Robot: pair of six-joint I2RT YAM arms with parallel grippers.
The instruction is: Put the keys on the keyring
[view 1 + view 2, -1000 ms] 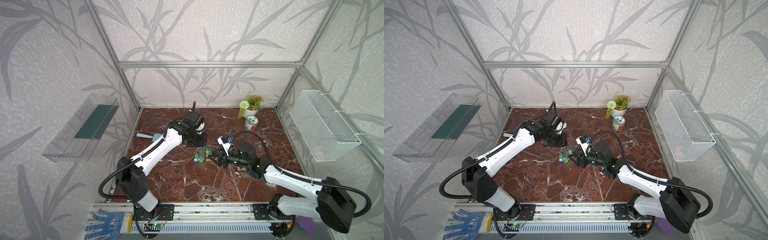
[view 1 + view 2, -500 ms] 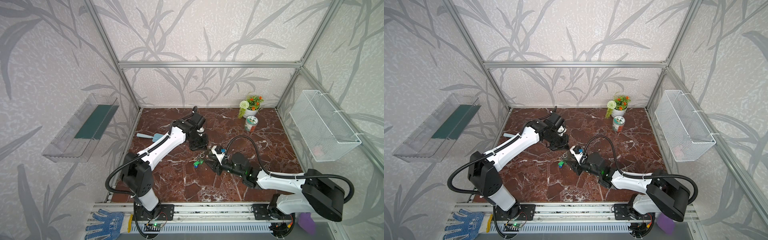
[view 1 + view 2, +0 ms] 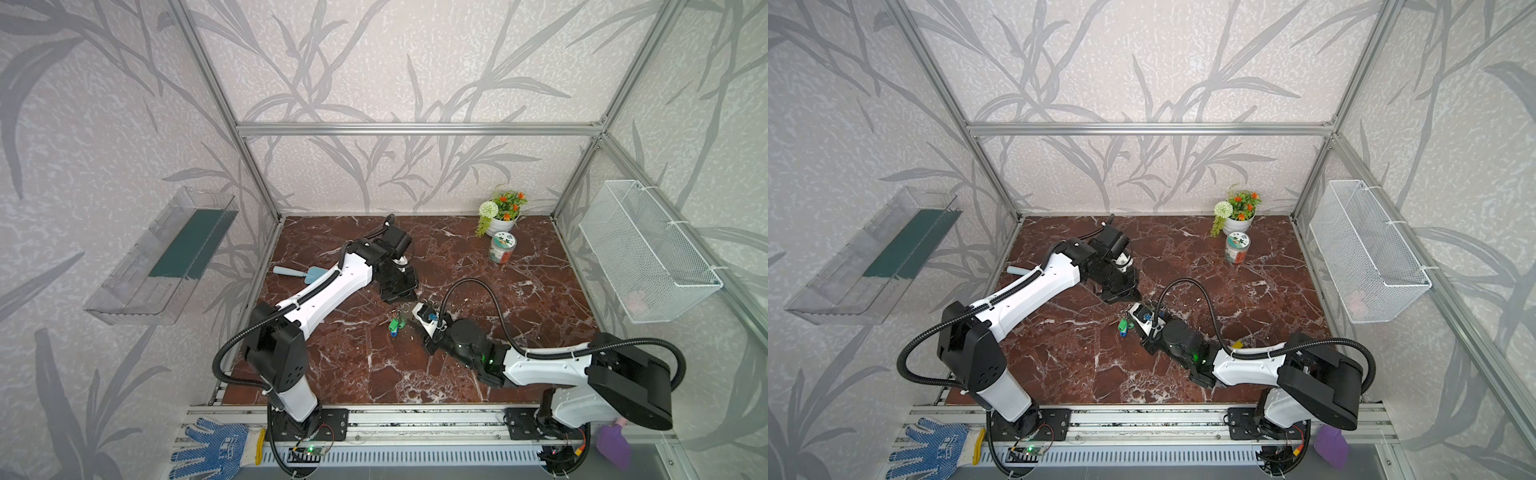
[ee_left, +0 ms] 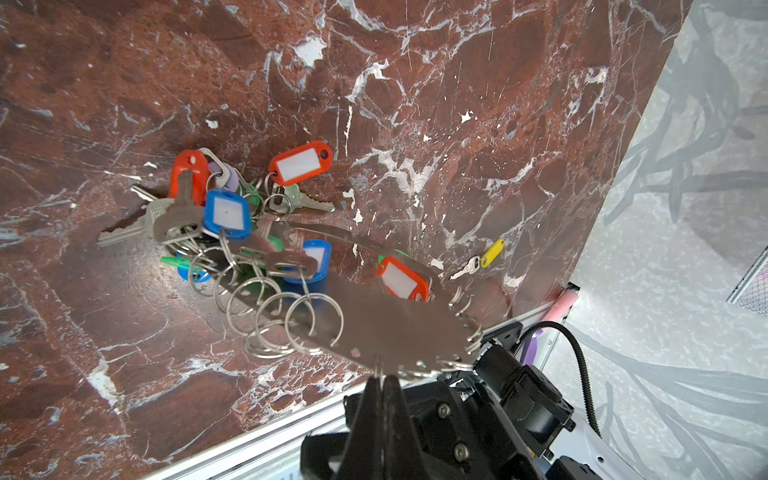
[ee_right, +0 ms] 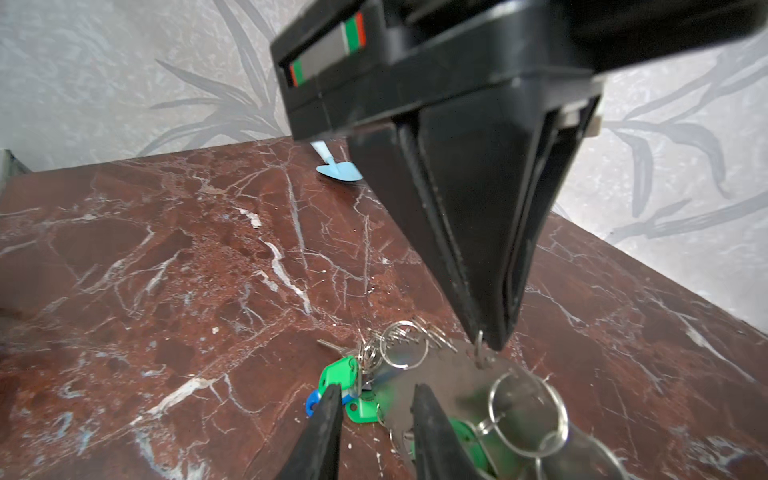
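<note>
Left jaws pinch keyring (image 4: 386, 328); right jaws narrowly apart astride green tags (image 5: 338, 374); only the yellow-tagged key lies well aside.

A robotics lab test cell: an aluminium frame (image 3: 415, 129) with leaf-patterned wall panels (image 3: 415, 62) boxes in a marble-look table (image 3: 332, 374), and a left arm (image 3: 328, 291) and right arm (image 3: 544, 368) stand bolted to a rail (image 3: 415, 419) along its front edge.

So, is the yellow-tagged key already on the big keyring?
No, the yellow-tagged key lies alone on the marble tabletop, clear of the keyring that the left claw pinches.
</note>
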